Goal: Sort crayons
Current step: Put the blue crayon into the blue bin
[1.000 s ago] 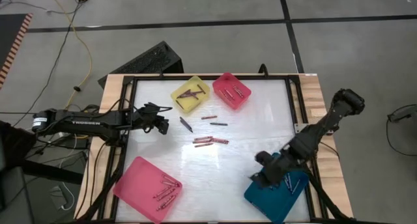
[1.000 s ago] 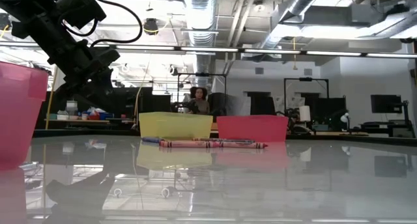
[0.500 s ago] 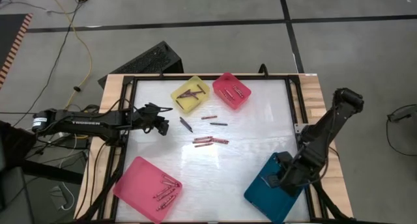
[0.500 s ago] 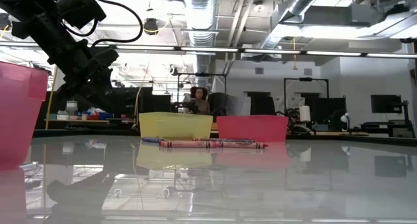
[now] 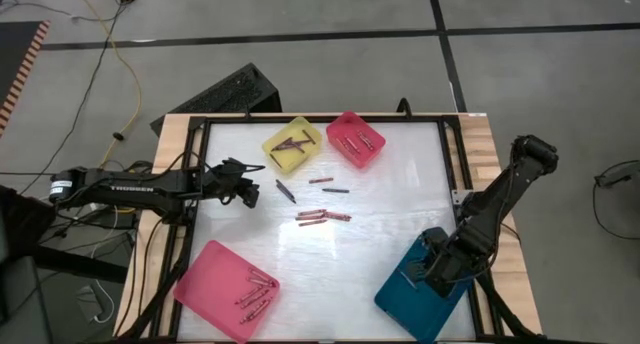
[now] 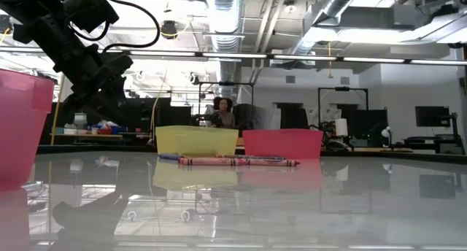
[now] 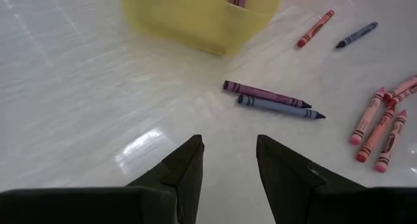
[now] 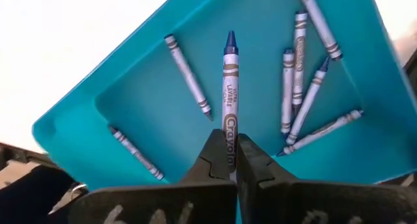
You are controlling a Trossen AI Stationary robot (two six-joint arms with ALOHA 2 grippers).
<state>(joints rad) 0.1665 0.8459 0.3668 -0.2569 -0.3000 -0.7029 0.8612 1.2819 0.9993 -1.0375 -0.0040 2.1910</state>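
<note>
Having swung in over the teal tray [image 5: 405, 302], the right gripper [image 8: 229, 160] holds its jaws clamped on a blue crayon [image 8: 229, 87], ready to drop, while the left gripper [image 7: 228, 162] waits, jaws apart.

My right gripper [image 8: 229, 160] hangs low at my near right, fingers pinched together. My left gripper [image 7: 229, 160] reaches inward, fingers parted.

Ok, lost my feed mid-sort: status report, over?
Right claw shut on a blue crayon, above the teal tray. Left claw open, near two loose crayons. Nothing in the way.
</note>
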